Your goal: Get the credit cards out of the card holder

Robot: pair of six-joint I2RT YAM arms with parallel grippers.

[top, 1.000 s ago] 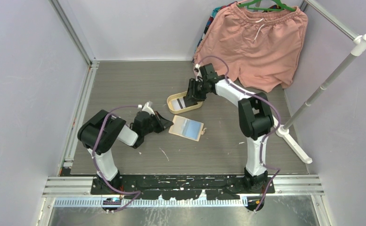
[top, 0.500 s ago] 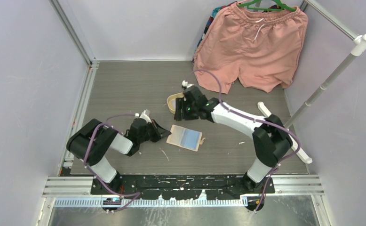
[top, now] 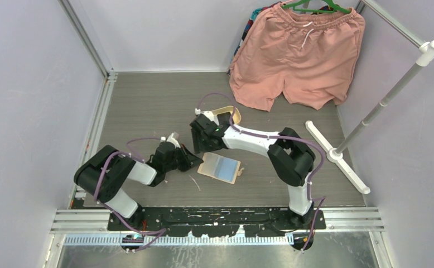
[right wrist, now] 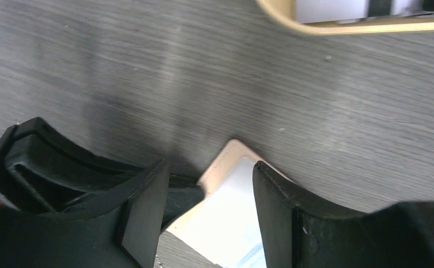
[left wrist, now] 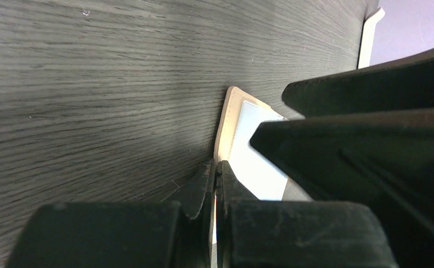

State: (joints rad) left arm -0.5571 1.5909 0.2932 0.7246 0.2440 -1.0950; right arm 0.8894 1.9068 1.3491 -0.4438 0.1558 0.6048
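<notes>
The right gripper [right wrist: 209,167] stands open, its two black fingers [right wrist: 145,206] spread apart with a far corner of the card holder [top: 220,166] showing in the gap just below them. Half a second ago it hung over the near rim of the tray [right wrist: 337,26]. It has since swung toward the left arm and down, and the tray now lies behind it. One second ago it was right above that tray.

Just beside it is the left gripper [left wrist: 215,170]. Its jaws are closed at the holder's left edge, and a pale sliver shows in the seam between them. Over the last second this gripper and the holder have slid together a little toward the arm bases.

The holder lies open and flat on the grey table [top: 148,106], tan border outside and pale blue-grey inside. Cards cannot be told from pockets there.

In the tray behind the right gripper lies a credit card [right wrist: 329,8], pale with a dark part. Further back hang salmon shorts [top: 298,56].
</notes>
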